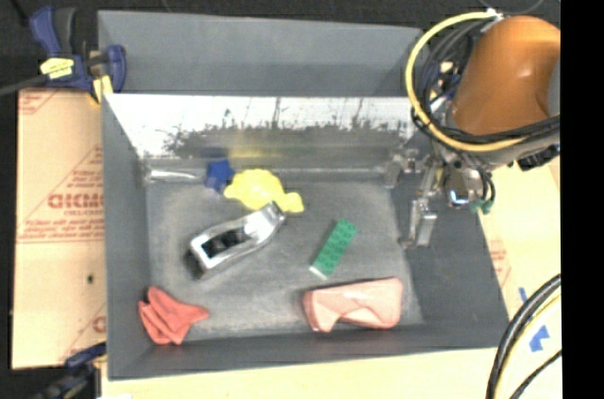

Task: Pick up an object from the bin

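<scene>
The gripper (416, 232) hangs low at the right side of the grey metal bin (283, 116), just beside the right wall, under the arm's orange cover (505, 72) and its looped cables. Nothing shows in its grasp, and whether it is released or clenched I cannot tell from this angle. Under it is bare bin floor, so no thing is picked out yet. Being loose, the things lie flat and spread wherever they came to rest, apart enough that most could be approached singly. Nearest, to the gripper's left, is a green toy brick (333, 248). It lies flat with its long axis on a diagonal, the upper end pointing towards the gripper and the back wall and the lower end towards the front. I judge it the likeliest pick, and a grasp across its narrow width would suit it. Just in front of its lower end a folded pink cloth (355, 304) lies by the front wall, its long axis running left to right. Further left a silver and black stapler-like tool (233, 240) lies aslant, at a flatter angle than the brick, with its upper end touching a yellow lump (260, 190). A small blue piece (218, 173) sits just beside the yellow lump. A red-orange ribbed thing (168, 314) rests in the front left corner.
</scene>
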Tool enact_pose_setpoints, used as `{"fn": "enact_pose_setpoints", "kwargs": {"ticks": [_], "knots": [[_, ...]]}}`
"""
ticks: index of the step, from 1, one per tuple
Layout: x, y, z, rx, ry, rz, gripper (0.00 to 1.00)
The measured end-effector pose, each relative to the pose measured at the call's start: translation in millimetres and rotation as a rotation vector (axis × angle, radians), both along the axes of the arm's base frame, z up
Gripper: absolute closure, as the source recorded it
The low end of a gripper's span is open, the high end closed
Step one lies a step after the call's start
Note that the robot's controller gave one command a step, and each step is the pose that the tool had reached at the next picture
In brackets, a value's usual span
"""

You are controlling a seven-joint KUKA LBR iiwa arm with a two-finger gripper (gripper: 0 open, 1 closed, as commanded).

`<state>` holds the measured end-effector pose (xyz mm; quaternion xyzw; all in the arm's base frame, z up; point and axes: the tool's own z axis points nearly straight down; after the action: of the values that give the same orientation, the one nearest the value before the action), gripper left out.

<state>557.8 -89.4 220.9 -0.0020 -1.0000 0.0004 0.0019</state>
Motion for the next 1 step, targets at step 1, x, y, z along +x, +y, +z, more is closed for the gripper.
{"fn": "enact_pose_setpoints", "kwargs": {"ticks": [1], "knots": [[1.4,0.3,4.5,-0.001,-0.008,0.002,0.00]]}}
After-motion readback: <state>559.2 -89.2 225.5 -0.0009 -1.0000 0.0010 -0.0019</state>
